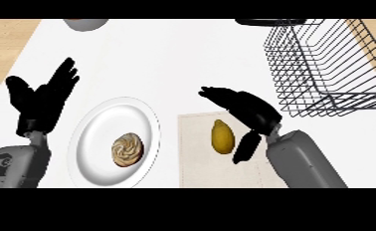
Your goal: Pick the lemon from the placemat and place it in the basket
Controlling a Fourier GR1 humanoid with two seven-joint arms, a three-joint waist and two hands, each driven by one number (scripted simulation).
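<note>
Right hand open above the placemat; lemon not gripped.

The right hand (246,108) is positioned over the upper right part of the placemat (198,160), fingers extended toward the view's left, thumb pointing down beside the lemon (222,136); nothing is held. The lemon lies on the placemat, long axis upright in the view. The wire basket (323,65) stands at upper right. The left hand (43,98) rests open at the left edge, fingers up, beside a white plate (99,125) carrying a swirled pastry (127,149).

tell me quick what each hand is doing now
left hand: open, resting at the left, holds nothing
right hand: open over the lemon, not holding it
</note>
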